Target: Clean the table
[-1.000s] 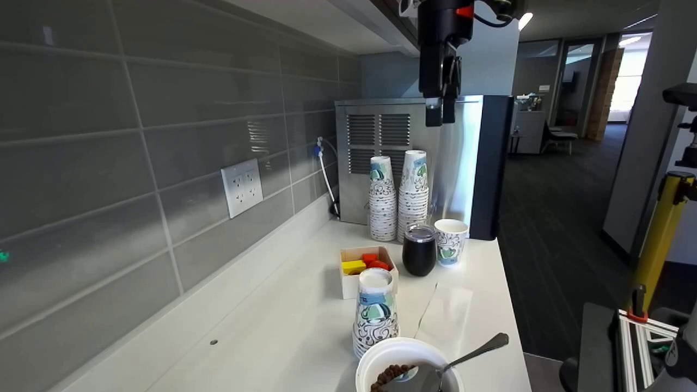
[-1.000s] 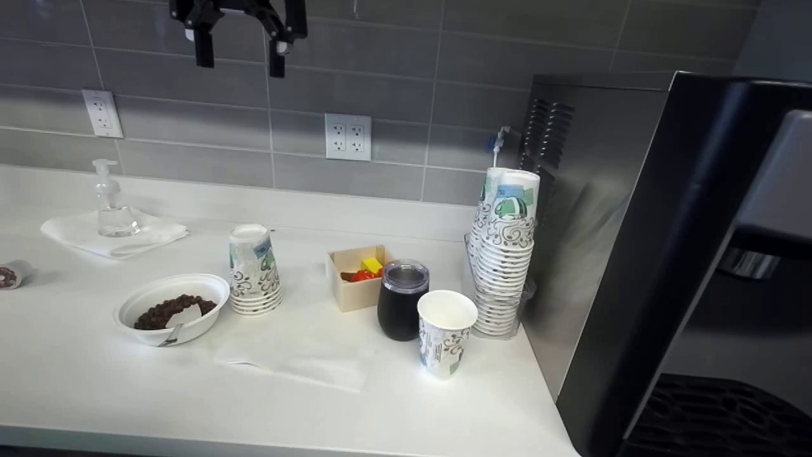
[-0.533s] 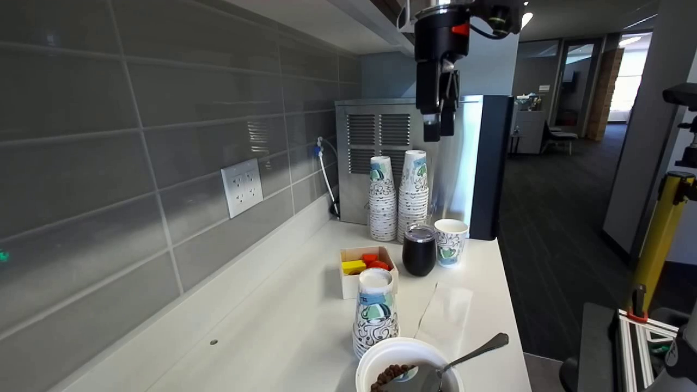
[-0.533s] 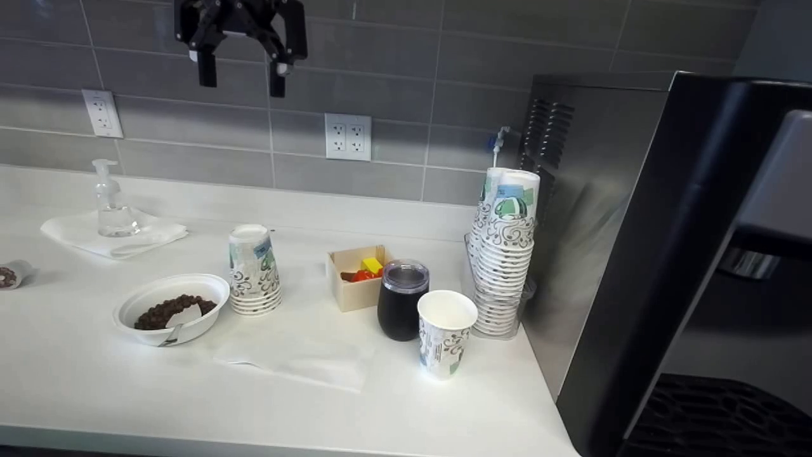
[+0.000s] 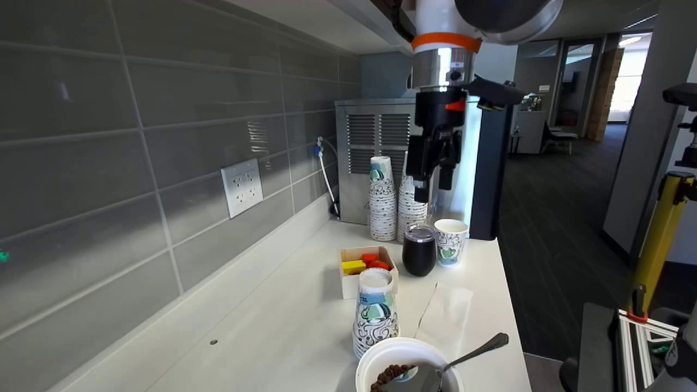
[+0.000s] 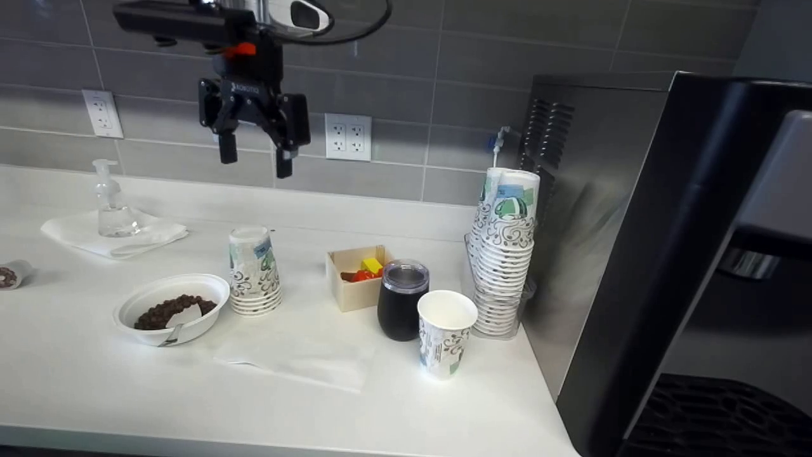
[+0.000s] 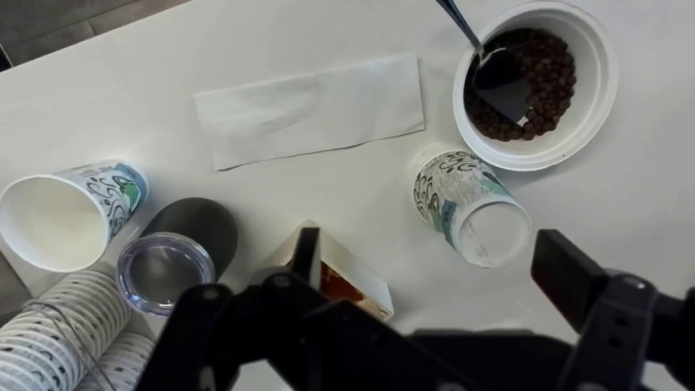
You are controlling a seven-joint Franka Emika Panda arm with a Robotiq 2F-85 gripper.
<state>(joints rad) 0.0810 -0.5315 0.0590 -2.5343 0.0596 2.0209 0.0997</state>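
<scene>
The table (image 6: 190,400) is a long off-white countertop, also in an exterior view (image 5: 261,343). On it stand a white bowl (image 7: 594,98) with brown balls and a spoon, a short stack of upside-down paper cups (image 6: 254,273), and an open box (image 6: 358,297) with yellow and red pieces. A black tumbler (image 6: 398,314) and an upright paper cup (image 6: 439,349) stand near the machine. A white napkin (image 7: 315,111) lies flat. My gripper (image 6: 256,164) is open and empty, above the table. In the wrist view its fingers (image 7: 429,244) are wide apart, with the short cup stack appearing between and ahead of them.
Tall cup stacks (image 6: 507,254) stand beside a steel machine (image 6: 596,209). A soap dispenser (image 6: 115,209) stands on white paper (image 6: 70,228) at the back. A cup (image 6: 22,271) with brown balls lies at the left edge. A tiled wall (image 5: 81,218) runs behind; a cabinet hangs above.
My gripper has come down towards the table, and more of the arm now shows in both exterior views. The fingers stay open. The things on the table have not moved.
</scene>
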